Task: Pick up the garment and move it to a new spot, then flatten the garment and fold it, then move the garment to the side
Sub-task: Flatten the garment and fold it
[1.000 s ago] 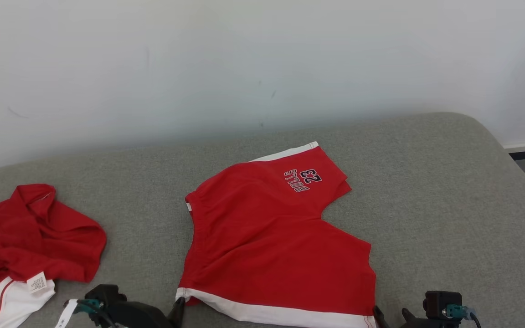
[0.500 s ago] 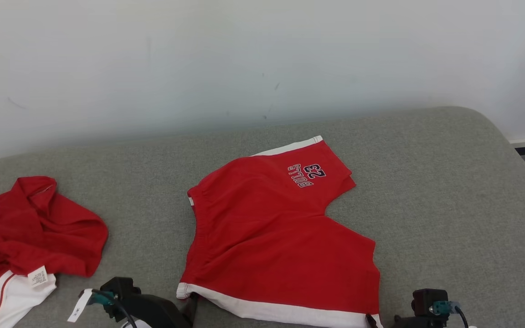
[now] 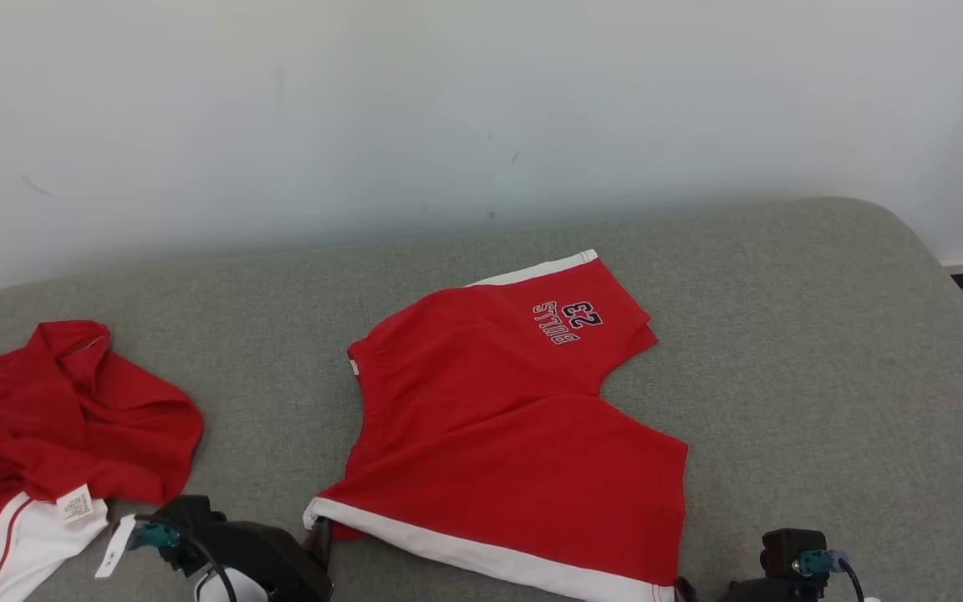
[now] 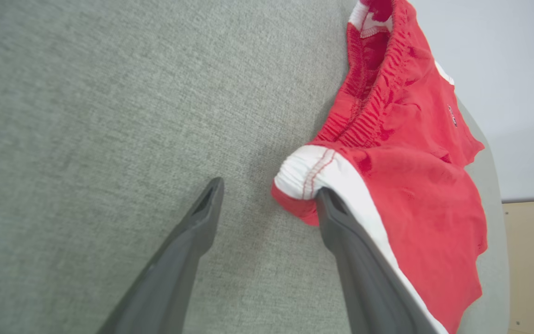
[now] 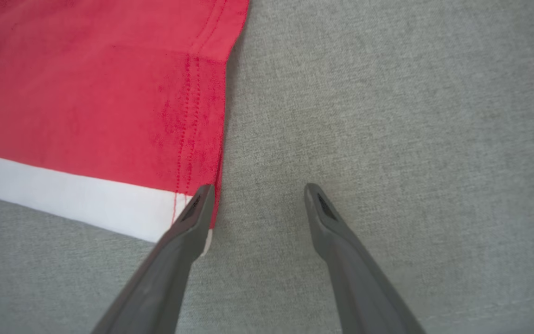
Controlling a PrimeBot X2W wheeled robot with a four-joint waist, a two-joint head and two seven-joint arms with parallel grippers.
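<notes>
Standing wide apart, the left gripper (image 4: 270, 188) holds nothing between its jaws. In the left wrist view one finger lies over bare cushion (image 4: 86, 116). The other finger's tip sits right at the near corner of the shorts (image 4: 415, 176), where the gathered waistband (image 4: 364, 116) meets the white band (image 4: 313, 169). That corner is bunched and a little raised; whether the fingertip presses it I cannot tell

The right gripper (image 5: 260, 190) is just as wide and also empty. In its wrist view one fingertip sits over the shorts' other near corner, where the band ends at a stitched hem, and the other finger is over plain grey fabric just beside the hem. In the head view only this gripper's dark body peeks in at the bottom right

Out from the two grippers, the shorts lie spread near the middle of the cushion, close to its front edge. The waistband is toward the robot's left and the two legs point right, splitting in a notch. The band runs along the near edge between the two grippers, and a matching one edges the far side. A dark print (image 3: 567, 322) reading BULLS 23, upside down in the head view, sits on the far leg. The cloth is mostly flat, with soft creases near the waistband

Well apart from the shorts, at the cushion's left end, sits a red heap (image 3: 55, 418) of crumpled cloth with white trim and a small white label (image 3: 74, 503). Behind the cushion rises a pale wall (image 3: 448, 109)
</notes>
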